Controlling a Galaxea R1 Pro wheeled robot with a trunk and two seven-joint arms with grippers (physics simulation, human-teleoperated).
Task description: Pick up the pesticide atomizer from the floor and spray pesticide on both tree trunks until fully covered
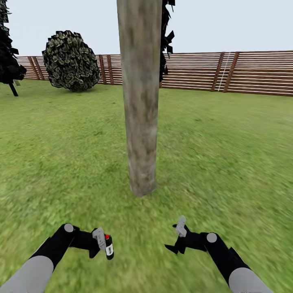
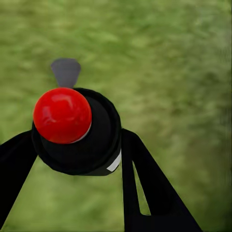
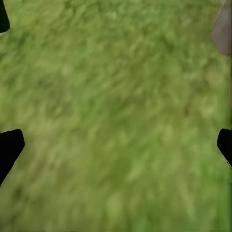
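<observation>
— Left gripper (image 1: 106,247) is clamped round the little dark sprayer (image 1: 108,246), down at about seven o'clock in the head view. From the left wrist camera you see its red cap (image 2: 62,115) sitting between the two black fingers (image 2: 145,183), so the grip looks snug.

— And the right gripper (image 1: 173,248)?

— At five o'clock, holding nothing. In its own camera the fingertips (image 3: 9,147) stand wide apart over bare grass.

— Where's the trunk (image 1: 141,97)?

— Dead ahead at twelve o'clock, near but not within touching reach, rising out of the lawn (image 1: 228,154) past the top of the head view.

— So how should the spraying go?

— My guess: lift the left arm and turn the nozzle toward the bark, since now the sprayer hangs low and I cannot tell which way the nozzle faces. Then sweep up and down the trunk, and probably work round it, because one side alone likely won't cover it.

— Anything in the way?

— Nothing between arms and trunk, just grass. A round bush (image 1: 71,61) stands at ten o'clock and a dark tree (image 1: 8,61) at nine, both well apart, against the slatted fence (image 1: 244,73). The free arm should keep wide of the spray line.
</observation>
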